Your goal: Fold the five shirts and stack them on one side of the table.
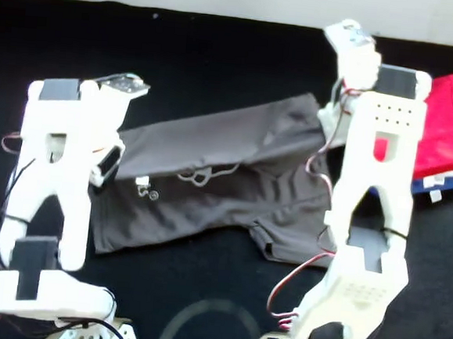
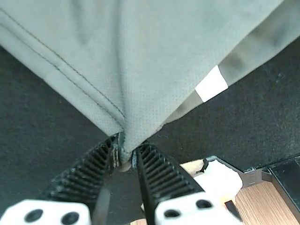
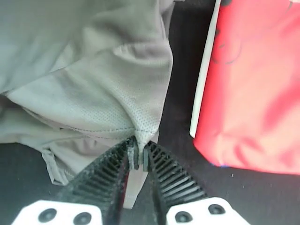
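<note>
Cloth was pinched in both tools: your left gripper had closed on a hem of the grey shirt, and your right gripper on its opposite end. The shirt lay spread over the black table, near the folded red shirt, which rested on a blue shirt.

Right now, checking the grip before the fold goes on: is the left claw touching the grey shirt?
Touching. The left wrist view shows the left claw pinched shut on an edge of the grey shirt.
</note>
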### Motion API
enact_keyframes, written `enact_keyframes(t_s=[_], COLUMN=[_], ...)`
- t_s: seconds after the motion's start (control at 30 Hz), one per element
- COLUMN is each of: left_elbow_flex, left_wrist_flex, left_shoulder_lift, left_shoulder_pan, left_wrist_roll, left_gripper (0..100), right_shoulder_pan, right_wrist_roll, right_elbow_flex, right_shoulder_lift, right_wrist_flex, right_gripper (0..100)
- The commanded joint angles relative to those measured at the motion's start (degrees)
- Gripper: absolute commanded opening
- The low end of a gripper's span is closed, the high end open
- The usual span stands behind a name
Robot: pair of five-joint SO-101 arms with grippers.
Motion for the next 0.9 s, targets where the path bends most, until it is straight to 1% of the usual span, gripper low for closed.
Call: enact_keyframes(t_s=[0.0, 0.13, 0.23, 0.43, 0.53, 0.73, 0.87], left_elbow_flex=[1.8, 3.65, 4.53, 8.57, 11.3, 15.78, 15.78], left_wrist_flex=[-0.62, -0.62, -0.7, -1.49, -3.25, -6.95, -6.59], left_shoulder_lift=[-4.18, -3.65, -3.65, -4.0, -4.0, -4.0, -4.18], left_shoulder_pan=[0.66, 0.66, 0.66, 0.75, 0.75, 0.75, 0.75], left_wrist_roll=[-0.62, -0.62, -0.62, -0.7, -0.7, -0.7, -0.7], left_gripper=[1, 1, 1, 1, 1, 1, 1], right_shoulder_pan=[1.1, -1.01, -1.27, -1.1, -1.1, -1.01, -0.92], right_wrist_roll=[-0.26, -0.26, -0.18, -0.09, 0.0, 0.0, 3.16], right_elbow_flex=[1.54, 12.44, 22.55, 49.36, 58.51, 64.57, 64.75], right_shoulder_lift=[-5.23, -12.09, -20.79, -38.37, -44.79, -52.44, -55.25], right_wrist_flex=[0.92, -0.22, -5.41, -16.92, -20.26, -19.91, -16.4], right_gripper=[0.5, 0.5, 0.5, 0.5, 0.5, 0.5, 0.5])
